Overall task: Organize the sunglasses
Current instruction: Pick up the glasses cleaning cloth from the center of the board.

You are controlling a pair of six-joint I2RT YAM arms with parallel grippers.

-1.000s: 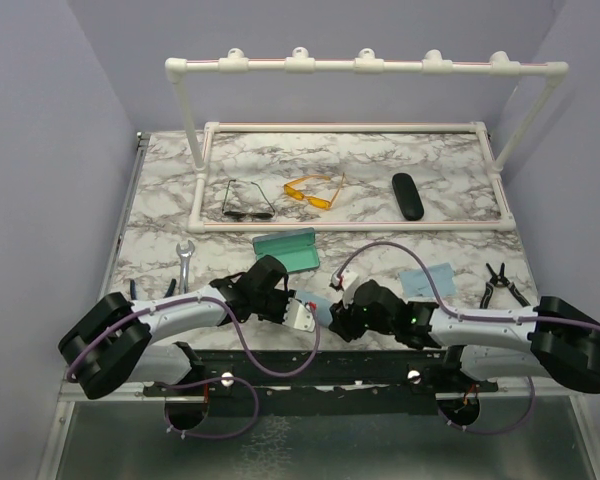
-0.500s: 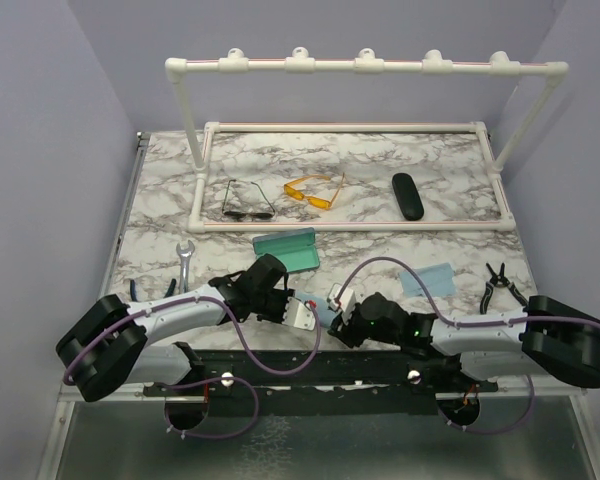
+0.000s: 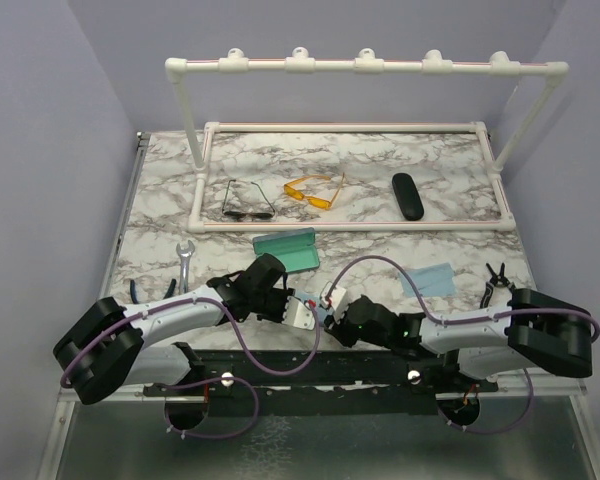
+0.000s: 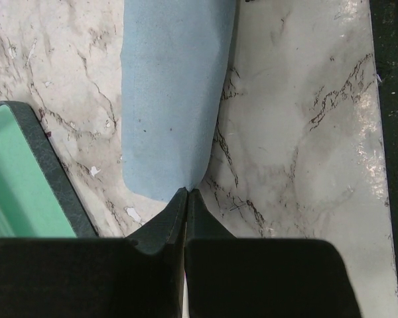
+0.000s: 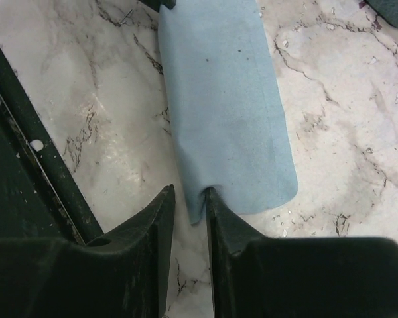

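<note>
1. Left jaws clamped shut, pinching the tip of the blue cloth (image 4: 169, 99).
2. Right jaws slightly apart, the cloth's far edge hanging in their gap.
3. Dark wire sunglasses (image 3: 248, 201) and yellow-orange sunglasses (image 3: 311, 192) lie on the tabletop (image 3: 380, 160), well beyond both jaws.

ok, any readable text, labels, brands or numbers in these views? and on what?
No readable text in any view.
blue cloth: blank.
teal case: plain, no label shows.
black oval case: no mark shows; too small to be sure.
dark wire sunglasses and yellow-orange sunglasses: too small to show any brand.
wrench: any stamp is too small to read.
</note>
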